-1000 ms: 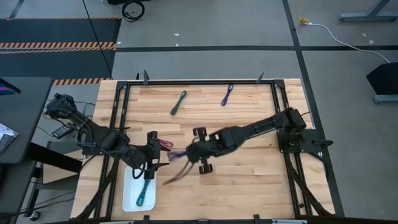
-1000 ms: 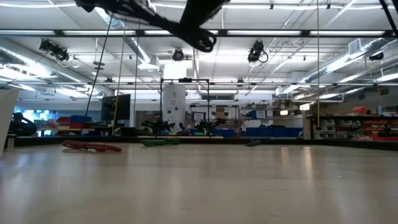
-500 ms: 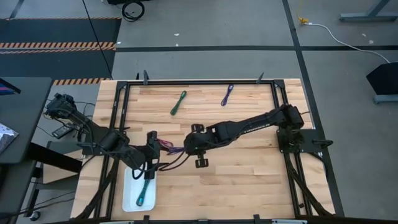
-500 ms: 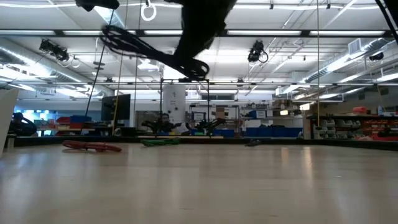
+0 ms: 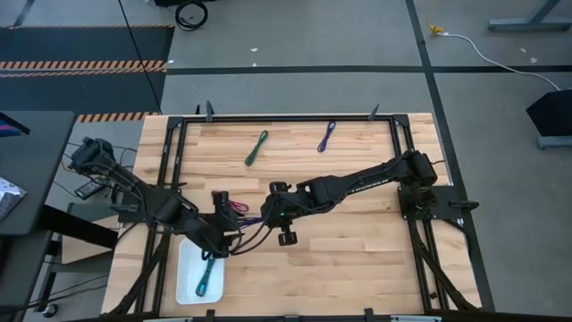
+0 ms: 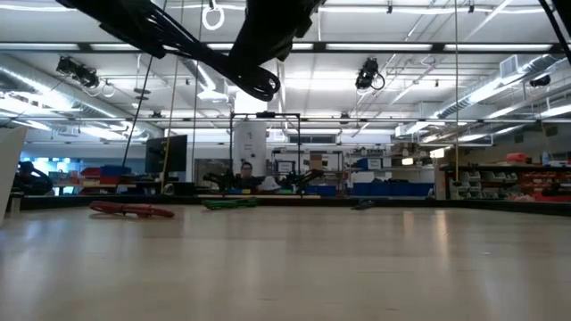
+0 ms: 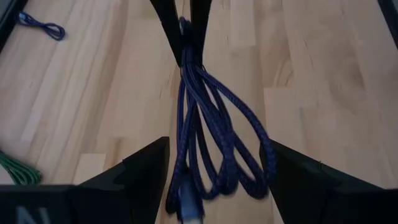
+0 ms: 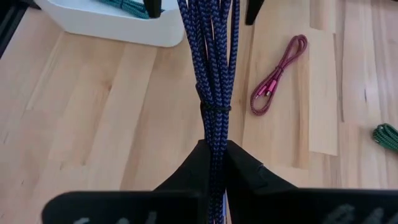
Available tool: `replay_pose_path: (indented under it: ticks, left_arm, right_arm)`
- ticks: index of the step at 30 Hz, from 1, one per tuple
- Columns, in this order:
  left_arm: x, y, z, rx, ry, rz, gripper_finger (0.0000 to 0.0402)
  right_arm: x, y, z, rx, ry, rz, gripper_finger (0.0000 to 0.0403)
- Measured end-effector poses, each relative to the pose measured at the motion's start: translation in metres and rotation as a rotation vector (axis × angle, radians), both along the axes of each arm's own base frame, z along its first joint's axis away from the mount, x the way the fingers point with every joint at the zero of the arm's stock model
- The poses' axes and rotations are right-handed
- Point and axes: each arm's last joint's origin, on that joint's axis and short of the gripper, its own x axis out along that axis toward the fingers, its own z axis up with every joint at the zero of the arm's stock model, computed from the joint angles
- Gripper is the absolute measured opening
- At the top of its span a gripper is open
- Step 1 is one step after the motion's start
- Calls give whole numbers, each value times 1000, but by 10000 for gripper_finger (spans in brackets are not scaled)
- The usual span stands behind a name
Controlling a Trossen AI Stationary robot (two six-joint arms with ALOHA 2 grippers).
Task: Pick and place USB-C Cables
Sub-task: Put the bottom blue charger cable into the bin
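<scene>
The right gripper [image 5: 268, 216] is clamped on one end of the blue-violet cable [image 8: 211, 68], held above mid-table, its long axis running leftward into the spread-apart fingers of the left gripper [image 5: 225, 243], which flank its free loops without touching. The white tray [image 5: 188, 273], already holding the teal cable [image 5: 207, 278], lies just near-left of the handover, with bare wood around; the magenta cable [image 8: 277, 76] lies just beside.

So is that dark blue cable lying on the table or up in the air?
In the air. The right gripper pinches the blue-violet cable above the wood, its loops dangling between the left gripper's open fingers.
</scene>
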Motion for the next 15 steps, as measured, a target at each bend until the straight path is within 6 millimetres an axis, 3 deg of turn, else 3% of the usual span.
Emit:
replay_pose_path:
  ticks: [5,15]
  left_arm:
    - [2,-1,-3,0,11,9,252]
    - [2,-1,-1,-22,-14,32,185]
  right_arm:
    - [0,0,0,0,1,-1,36]
    - [-1,0,0,2,14,-6,29]
